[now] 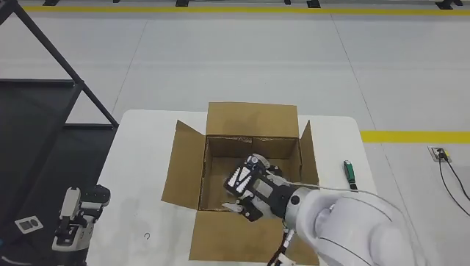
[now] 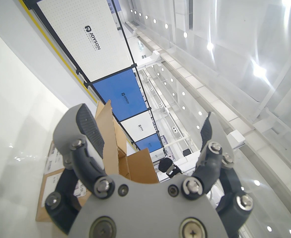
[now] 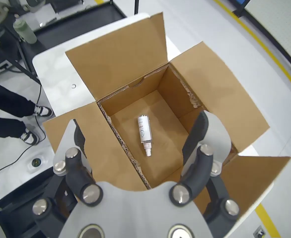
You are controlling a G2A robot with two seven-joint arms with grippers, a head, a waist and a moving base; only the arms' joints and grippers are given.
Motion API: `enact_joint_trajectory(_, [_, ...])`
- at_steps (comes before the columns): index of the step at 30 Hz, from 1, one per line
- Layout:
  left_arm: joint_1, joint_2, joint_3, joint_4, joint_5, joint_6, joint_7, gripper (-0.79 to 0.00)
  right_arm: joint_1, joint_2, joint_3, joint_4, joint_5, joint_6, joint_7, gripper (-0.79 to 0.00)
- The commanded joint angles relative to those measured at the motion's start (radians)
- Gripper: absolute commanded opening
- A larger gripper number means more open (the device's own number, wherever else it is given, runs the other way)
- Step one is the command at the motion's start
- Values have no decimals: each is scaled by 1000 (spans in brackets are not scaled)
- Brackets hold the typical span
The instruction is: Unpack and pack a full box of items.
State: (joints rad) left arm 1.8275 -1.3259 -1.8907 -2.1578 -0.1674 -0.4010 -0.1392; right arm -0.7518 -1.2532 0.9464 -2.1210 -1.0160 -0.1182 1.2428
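Cardboard box [image 1: 252,119] sits open in the middle of the white table [image 1: 139,163], all four flaps [image 3: 125,58] splayed outward. Down on its floor lies a single white spray bottle [image 3: 144,131], flat on its side, roughly in the middle and clear of the walls.

And the right arm is over it: in the top view it comes in from the near right corner, forearm crossing the front flap, with the right gripper [image 1: 235,195] hanging above the box's opening. From its own wrist camera the right gripper [image 3: 139,122] looks at a slant into the box, fingers [image 3: 200,130] spread wide with nothing between them and the bottle lying below the gap, untouched.

Over on the other side, the left gripper [image 1: 81,200] is parked off the table's near left corner, well apart from the box. Its wrist view shows the left gripper [image 2: 145,113] tipped upward toward the ceiling lights, ribbed pads [image 2: 90,127] wide apart and empty, the box [image 2: 135,167] in sight past them.

Also on the table: a green-and-black tool [image 1: 349,174] just right of the box, and a small hook-shaped bit [image 1: 147,236] near the front left.
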Motion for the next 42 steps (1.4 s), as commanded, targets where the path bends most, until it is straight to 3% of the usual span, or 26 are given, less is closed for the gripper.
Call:
enact_joint_trajectory(1, [9, -1, -10, -1, -10, -6, 1, 0, 89, -21, -81, 110, 2, 46, 3, 0])
enact_joint_trajectory(10, [23, -2, -28, 2, -35, -18, -9, 0, 268, -96, -221, 479, 61, 198, -7, 0])
enact_joint_trajectory(23, [17, -3, -29, 0, -41, -29, -1, 0, 273, -100, -228, 489, 74, 202, 10, 0])
enact_joint_trajectory(28, [6, -3, -22, -6, -33, -13, -16, 0, 276, -115, -254, 582, 102, 139, -38, 0])
enact_joint_trajectory(32, [11, -4, -29, -2, -37, -15, -12, 0, 331, -145, -307, 731, 130, 87, -42, 0])
enact_joint_trajectory(36, [18, -5, -40, 0, -44, -18, -6, 0, 397, -182, -367, 892, 176, -53, -58, 0])
enact_joint_trajectory(42, [23, -7, -46, -2, -43, -20, -1, 0, 448, -228, -422, 1068, 193, -133, -103, 0])
